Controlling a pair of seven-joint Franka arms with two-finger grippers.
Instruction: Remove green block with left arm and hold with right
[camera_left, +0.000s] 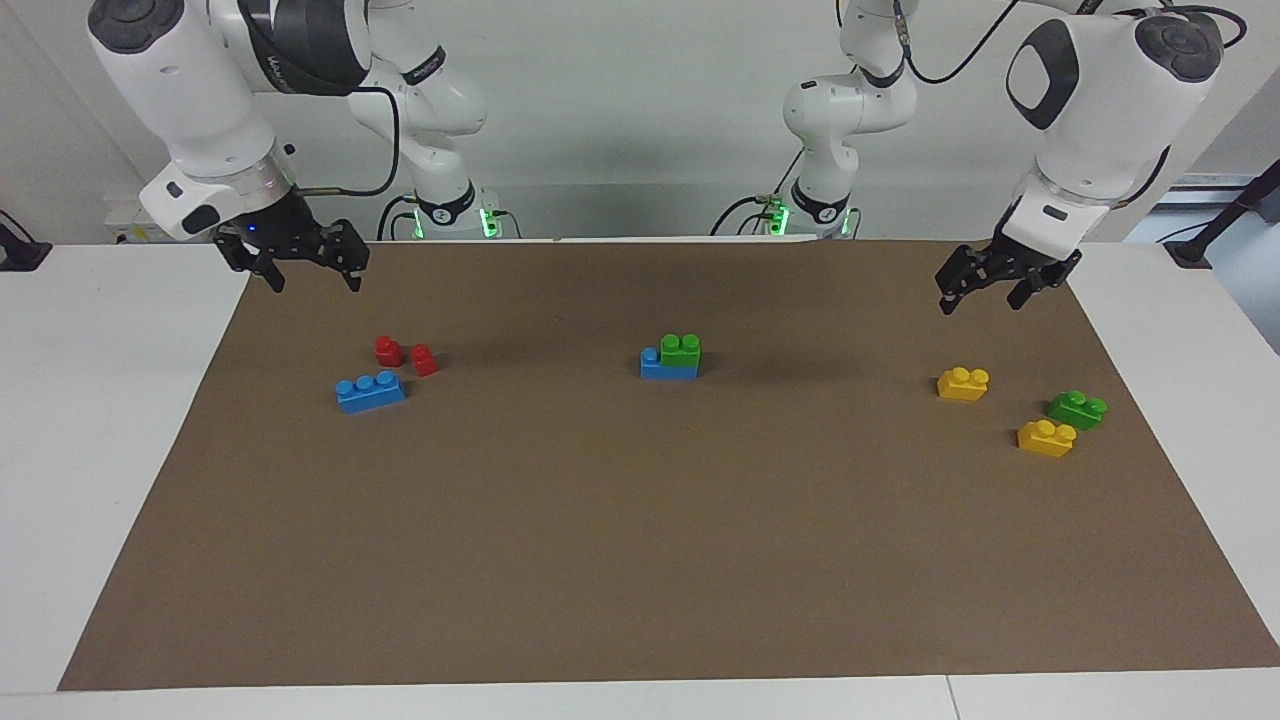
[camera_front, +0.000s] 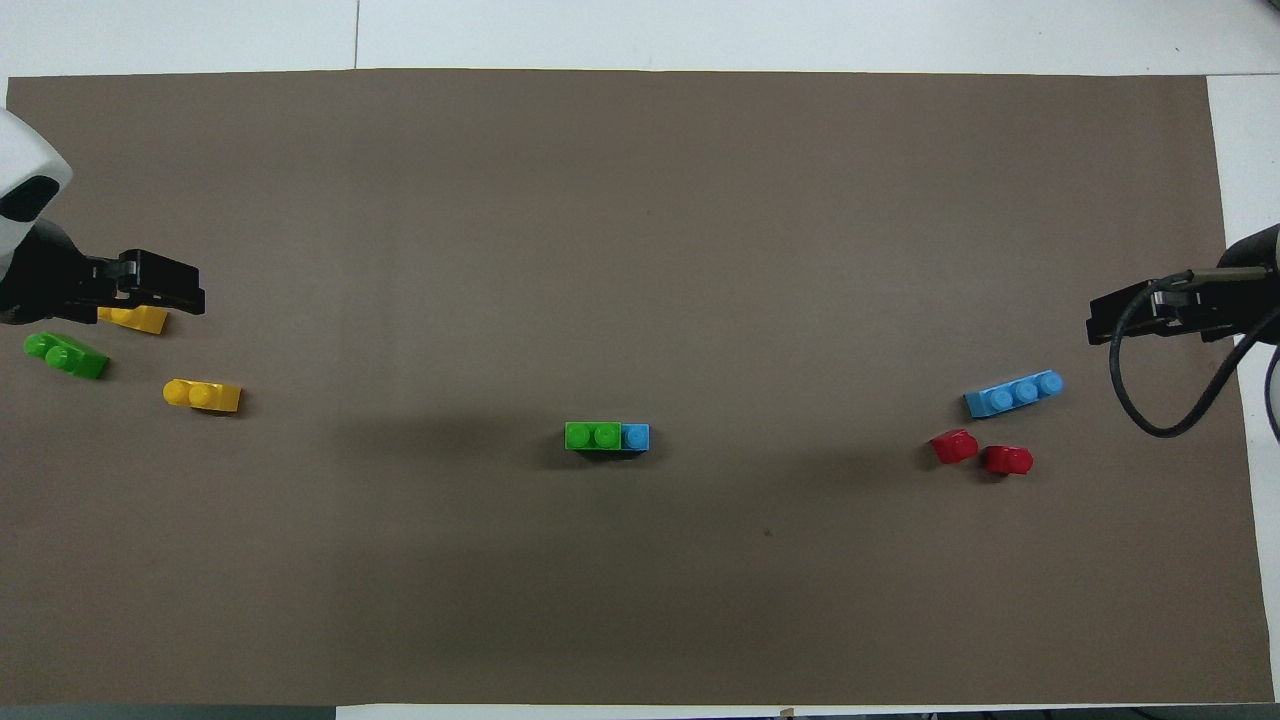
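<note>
The green block (camera_left: 681, 349) sits stacked on one end of a blue brick (camera_left: 668, 368) at the middle of the brown mat; it also shows in the overhead view (camera_front: 592, 436). My left gripper (camera_left: 983, 298) is open and empty, raised over the mat's edge at the left arm's end, and in the overhead view (camera_front: 185, 290) it partly covers a yellow brick (camera_front: 135, 319). My right gripper (camera_left: 313, 280) is open and empty, raised over the mat's edge at the right arm's end. Both are well apart from the stack.
A second green brick (camera_left: 1077, 409) and two yellow bricks (camera_left: 963, 383) (camera_left: 1046, 438) lie at the left arm's end. A loose blue three-stud brick (camera_left: 371, 391) and two small red pieces (camera_left: 389, 350) (camera_left: 425, 360) lie at the right arm's end.
</note>
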